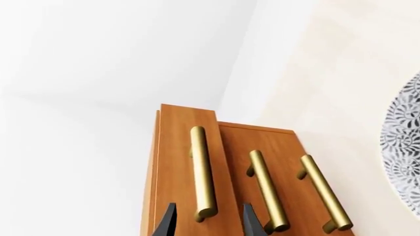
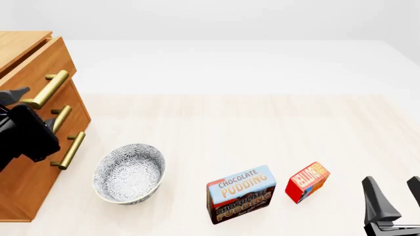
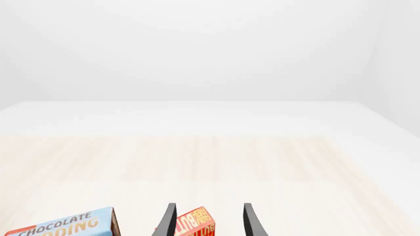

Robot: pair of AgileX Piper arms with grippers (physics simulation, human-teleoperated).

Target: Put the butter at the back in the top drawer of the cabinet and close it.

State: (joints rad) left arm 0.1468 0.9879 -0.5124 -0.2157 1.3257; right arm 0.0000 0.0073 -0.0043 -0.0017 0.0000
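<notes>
The cabinet [image 2: 33,162] stands at the table's left edge, and its top drawer [image 2: 29,69] sticks out a little from the two below. My left gripper [image 2: 31,107] is open, with a finger on either side of the near end of the top drawer's brass handle [image 1: 202,172], not clamped on it. In its wrist view the left gripper [image 1: 208,223] shows only its fingertips. The butter [image 2: 307,182], a small red and orange box, stands at the front right. My right gripper [image 2: 396,194] is open and empty just right of the butter; in its wrist view the butter [image 3: 195,224] sits ahead between the right gripper [image 3: 207,222] fingers.
A patterned grey bowl [image 2: 128,172] sits in front of the cabinet, also seen as the bowl [image 1: 404,147] in the left wrist view. The Chocolate Pudding box [image 2: 241,194] stands just left of the butter. Two lower drawer handles [image 2: 69,150] stick out below the top one.
</notes>
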